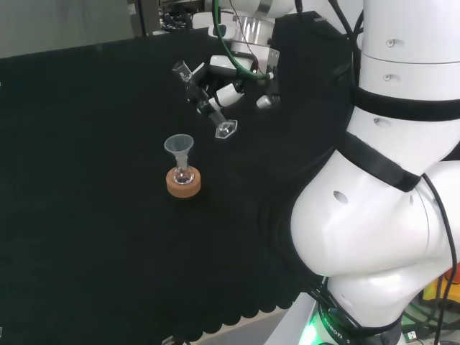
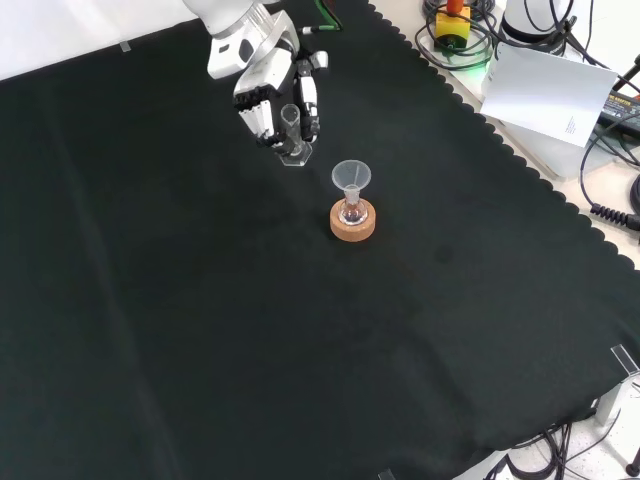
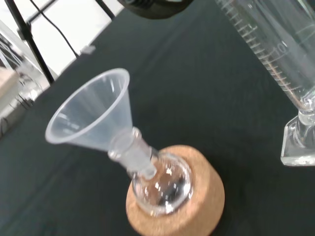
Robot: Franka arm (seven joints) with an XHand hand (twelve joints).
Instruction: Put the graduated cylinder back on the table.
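A clear graduated cylinder (image 1: 203, 103) hangs tilted in the hand (image 1: 228, 92), its hexagonal foot lower and toward the right in the head view. The hand's fingers are curled round the cylinder's tube. In the front view the hand (image 2: 262, 92) comes in from the top and the cylinder (image 2: 291, 128) stands nearly upright in it, its foot well above the cloth. The wrist view has the cylinder (image 3: 275, 54) with its scale marks and square-looking foot beside the flask.
A small round flask (image 1: 184, 173) with a clear funnel (image 1: 179, 145) in its neck sits on a cork ring (image 1: 183, 186), just in front of the cylinder in the front view: funnel (image 2: 351, 176), cork ring (image 2: 353, 226). The arm's white links (image 1: 381, 215) stand at the head view's right.
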